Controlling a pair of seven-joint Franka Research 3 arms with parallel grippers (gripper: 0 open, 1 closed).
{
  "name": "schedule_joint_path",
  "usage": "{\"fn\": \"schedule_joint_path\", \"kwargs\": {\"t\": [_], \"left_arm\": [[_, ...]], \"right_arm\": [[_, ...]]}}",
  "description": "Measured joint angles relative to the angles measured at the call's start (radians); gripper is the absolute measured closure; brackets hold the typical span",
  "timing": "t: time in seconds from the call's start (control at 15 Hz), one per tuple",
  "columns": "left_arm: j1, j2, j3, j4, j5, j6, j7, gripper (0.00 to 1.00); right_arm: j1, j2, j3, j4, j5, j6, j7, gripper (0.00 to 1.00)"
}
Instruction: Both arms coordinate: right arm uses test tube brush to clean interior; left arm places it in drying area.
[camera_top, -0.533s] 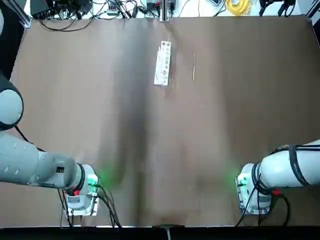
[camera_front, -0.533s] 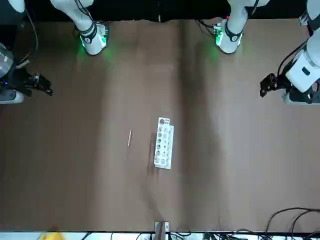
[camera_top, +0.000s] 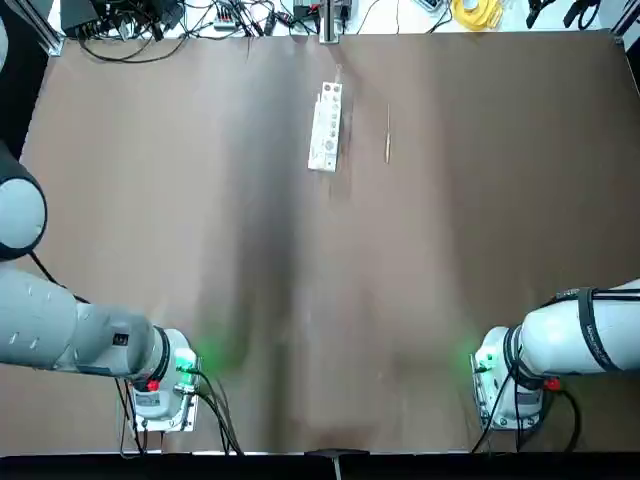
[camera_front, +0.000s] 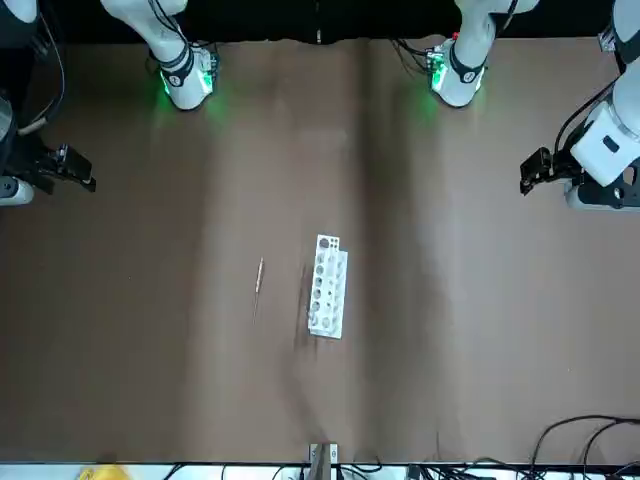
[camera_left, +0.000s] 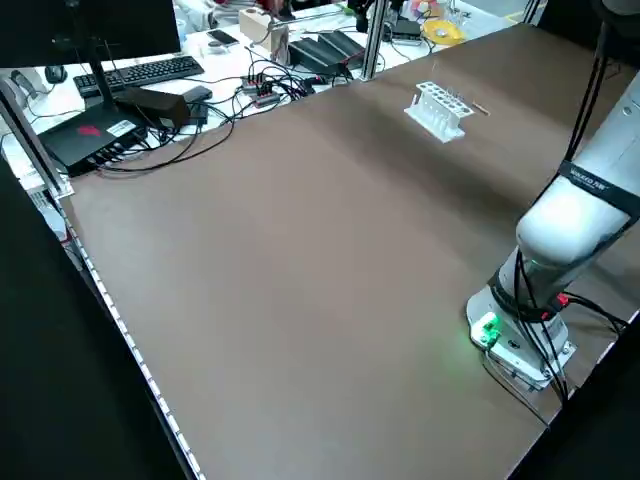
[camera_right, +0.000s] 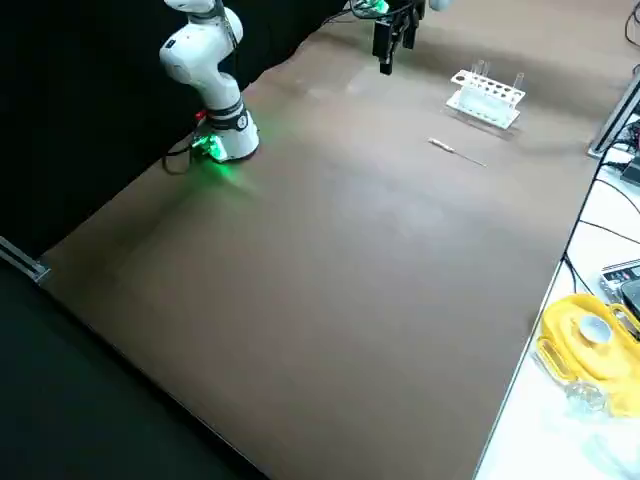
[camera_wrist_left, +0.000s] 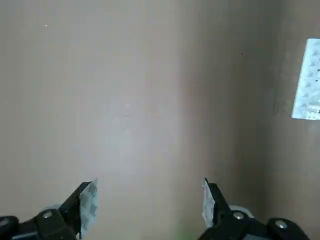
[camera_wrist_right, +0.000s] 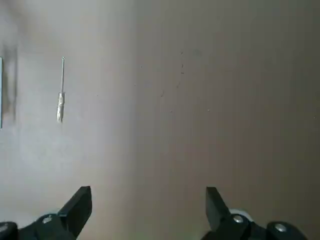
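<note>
Before closing on the brush, flat just right of the rack, centre the right gripper, fingers parted, well right of the rack, over the handle; pinch gently. Keep the left gripper, also released, left of the rack.

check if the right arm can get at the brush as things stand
Probably yes: the right gripper is open and empty, and nothing lies over the brush, with the rack beside it, not touching.
</note>
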Motion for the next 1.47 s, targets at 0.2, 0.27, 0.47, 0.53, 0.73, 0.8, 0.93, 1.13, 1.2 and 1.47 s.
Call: {"fn": "schedule_joint_path", "kwargs": {"t": [0.2, 0.27, 0.47, 0.53, 0.73, 0.8, 0.93, 1.13, 1.2, 1.47], "left_arm": [[0.000, 0.001, 0.000, -0.002, 0.000, 0.011, 0.000, 0.00], [0.000, 0.003, 0.000, -0.006, 0.000, 0.025, 0.000, 0.00], [-0.002, 0.017, 0.000, -0.011, 0.000, 0.039, 0.000, 0.00], [-0.005, 0.022, -0.001, -0.012, 0.000, 0.043, 0.000, 0.00], [-0.013, 0.040, -0.006, -0.014, 0.000, 0.046, 0.000, 0.00], [-0.013, 0.047, -0.008, -0.014, 0.000, 0.046, 0.000, 0.00], [-0.014, 0.062, -0.013, -0.015, 0.000, 0.046, 0.000, 0.00], [-0.017, 0.082, -0.014, -0.015, 0.000, 0.055, 0.002, 0.00], [-0.017, 0.088, -0.014, -0.015, 0.000, 0.067, 0.002, 0.00], [-0.019, 0.129, -0.015, -0.016, 0.000, 0.110, 0.002, 0.00]], "right_arm": [[0.000, 0.000, 0.001, 0.000, 0.000, 0.002, 0.000, 0.00], [0.002, 0.001, 0.005, 0.000, 0.001, 0.010, 0.000, 0.00], [0.042, 0.027, 0.013, -0.005, 0.003, 0.054, 0.000, 0.00], [0.067, 0.051, 0.015, -0.007, 0.003, 0.071, 0.001, 0.00], [0.149, 0.160, 0.019, -0.007, 0.036, 0.170, 0.026, 0.00], [0.173, 0.204, 0.019, -0.004, 0.046, 0.211, 0.049, 0.00], [0.224, 0.303, 0.020, 0.016, 0.051, 0.297, 0.122, 0.00], [0.275, 0.460, 0.020, 0.093, 0.051, 0.346, 0.233, 0.00], [0.284, 0.503, 0.020, 0.125, 0.052, 0.349, 0.265, 0.00], [0.318, 0.646, 0.020, 0.207, 0.053, 0.455, 0.367, 0.00]]}}
